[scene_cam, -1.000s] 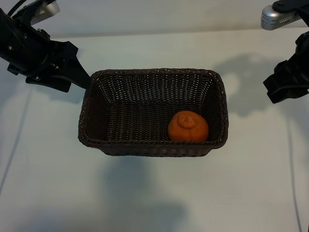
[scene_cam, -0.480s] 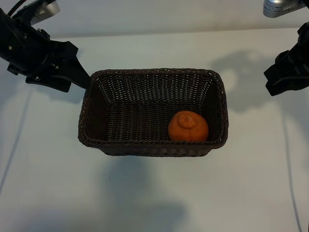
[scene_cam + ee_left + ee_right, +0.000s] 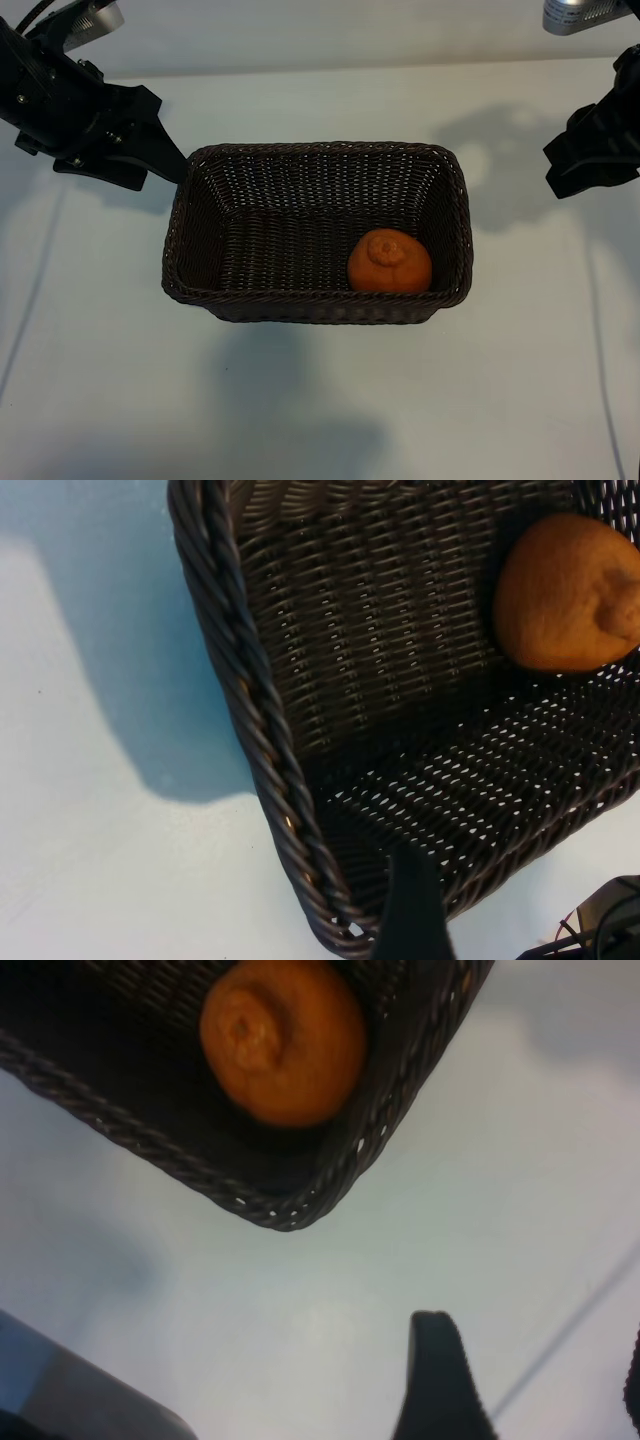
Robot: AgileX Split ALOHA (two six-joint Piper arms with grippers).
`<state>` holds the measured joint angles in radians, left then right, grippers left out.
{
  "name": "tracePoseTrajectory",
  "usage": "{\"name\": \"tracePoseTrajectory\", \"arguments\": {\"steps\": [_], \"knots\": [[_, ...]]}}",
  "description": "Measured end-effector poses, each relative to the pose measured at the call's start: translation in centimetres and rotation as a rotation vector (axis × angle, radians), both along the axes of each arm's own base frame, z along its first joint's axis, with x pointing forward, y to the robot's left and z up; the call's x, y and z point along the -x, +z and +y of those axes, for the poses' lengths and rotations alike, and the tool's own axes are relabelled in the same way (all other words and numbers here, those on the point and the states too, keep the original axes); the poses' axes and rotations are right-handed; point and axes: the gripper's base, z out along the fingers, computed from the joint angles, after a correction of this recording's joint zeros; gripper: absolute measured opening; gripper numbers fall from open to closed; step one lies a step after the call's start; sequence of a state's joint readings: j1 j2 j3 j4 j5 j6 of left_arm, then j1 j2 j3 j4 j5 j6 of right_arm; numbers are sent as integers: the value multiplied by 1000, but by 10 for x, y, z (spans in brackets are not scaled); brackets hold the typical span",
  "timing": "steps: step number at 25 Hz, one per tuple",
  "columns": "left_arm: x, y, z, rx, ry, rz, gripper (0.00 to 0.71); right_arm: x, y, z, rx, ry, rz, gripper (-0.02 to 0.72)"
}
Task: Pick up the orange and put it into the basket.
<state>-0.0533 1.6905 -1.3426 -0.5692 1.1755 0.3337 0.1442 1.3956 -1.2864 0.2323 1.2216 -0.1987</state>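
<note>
Already inside: orange (image 3: pixel 390 261) resting on the floor of the basket (image 3: pixel 316 149), lower right of the frame in the exterior view, tucked toward the right-hand corner, puckered stem end up. Placement judged done, nothing left but to back off.

Left gripper (image 3: pixel 150 150) at upper left, just beside the basket's left rim, jaws apart and holding nothing. Right gripper (image 3: pixel 590 165) at the right edge, well apart from the basket, jaws apart too, empty; one dark fingertip (image 3: pixel 440 1380) showing in its wrist view above bare table (image 3: pixel 320 400).

Probably light, firm with slight give, dimpled skin offering fair friction. If ever regrasped: take across the widest middle from above, moderate squeeze, avoiding the stem pucker and a roll against the wicker wall.
</note>
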Motion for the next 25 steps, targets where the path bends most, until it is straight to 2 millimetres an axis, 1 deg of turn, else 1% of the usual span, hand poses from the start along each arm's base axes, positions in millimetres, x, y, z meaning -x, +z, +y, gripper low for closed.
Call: {"name": "tracePoseTrajectory", "arguments": {"steps": [10,25], "knots": [[0,0,0,0,1,0,575,8,9,-1,-10,-3,-33,441],[0,0,0,0,0,0,575,8,10,-1,-12,-4,-33,440]]}}
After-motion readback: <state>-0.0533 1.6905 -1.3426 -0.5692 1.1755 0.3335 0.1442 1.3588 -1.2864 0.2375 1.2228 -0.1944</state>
